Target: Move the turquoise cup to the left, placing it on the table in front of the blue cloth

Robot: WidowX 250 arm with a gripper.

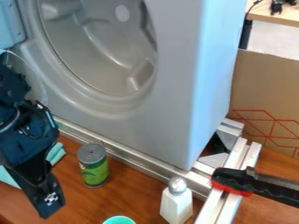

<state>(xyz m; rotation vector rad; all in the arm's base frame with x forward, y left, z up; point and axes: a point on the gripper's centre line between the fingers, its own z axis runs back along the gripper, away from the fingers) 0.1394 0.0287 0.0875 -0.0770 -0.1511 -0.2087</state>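
**Gripper hanging over a teal cloth, with a green can standing beside it**

The black gripper (50, 204) is hanging at the left over the wooden table (137, 197), and the teal cloth (57, 153) is lying partly behind it. How far the claw is opening cannot be told, but it is not gripping the cloth. The work seems to be at a positioning stage around the cloth or the can. Taking the cloth would call for settling the claw onto a fold; taking the can would call for moving sideways and straddling its upright body.

One green can (95, 169) is standing near the metal rail (134, 158), apart from the gripper. One white bottle (176, 204) with a silvery cap is standing in front of it to the right, and one teal cup (119, 220) is showing at the bottom edge. One black-and-red clamp (257, 185) is resting across the rails at the right.
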